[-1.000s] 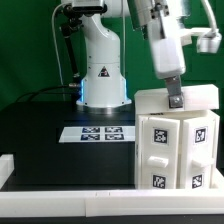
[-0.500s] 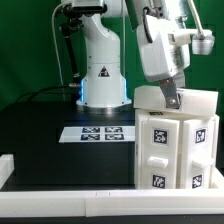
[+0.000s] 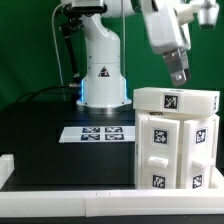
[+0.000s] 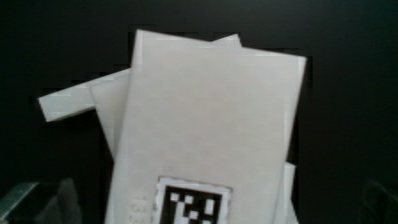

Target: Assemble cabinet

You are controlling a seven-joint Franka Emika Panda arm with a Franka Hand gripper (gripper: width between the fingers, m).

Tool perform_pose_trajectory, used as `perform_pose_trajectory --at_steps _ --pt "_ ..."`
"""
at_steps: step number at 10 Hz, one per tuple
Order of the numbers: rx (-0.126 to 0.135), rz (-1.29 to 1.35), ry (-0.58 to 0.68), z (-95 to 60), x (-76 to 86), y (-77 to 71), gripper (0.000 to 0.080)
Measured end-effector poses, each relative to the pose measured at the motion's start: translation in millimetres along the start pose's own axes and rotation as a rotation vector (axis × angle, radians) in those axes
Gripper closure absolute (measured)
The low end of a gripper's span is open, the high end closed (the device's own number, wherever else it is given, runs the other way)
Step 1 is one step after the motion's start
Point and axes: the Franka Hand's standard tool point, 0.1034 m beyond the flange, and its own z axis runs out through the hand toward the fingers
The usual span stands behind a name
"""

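At the right side of the exterior view, the cabinet stands on the black table, a boxy white plastic body with smooth matte faces and square black-and-white tags. A flat white panel lies across its top, a tag facing forward, its edges jutting slightly past the body on both sides. My gripper hangs in the upper right of the frame, above that panel and apart from it, with green backdrop showing between. I grasp nothing; whether my fingers are spread or closed I cannot tell. Left of the cabinet the table is open dark surface, with only the marker board lying flat near its middle, before my white base. From the wrist view, the panel shows as a long plain rectangle with crisp straight edges, a tag near one end.
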Motion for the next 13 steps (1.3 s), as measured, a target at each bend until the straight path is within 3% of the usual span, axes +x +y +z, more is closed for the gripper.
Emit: perform_pose_trajectory --at_steps 2,5,8,10,13 --pt "0.012 -0.002 -0.022 -6.5 -4.4 -4.6 0.0002" --pt "0.008 -0.037 -0.02 -4.1 -4.1 -3.0 0.0002" --pt "-0.008 -0.556 0.007 -2.8 -8.3 -1.7 0.0002" --pt "-0.044 -0.818 0.001 0.0 -11.9 0.2 0.0002" --pt "-0.044 -0.997 -0.002 0.6 -10.6 0.1 0.0002"
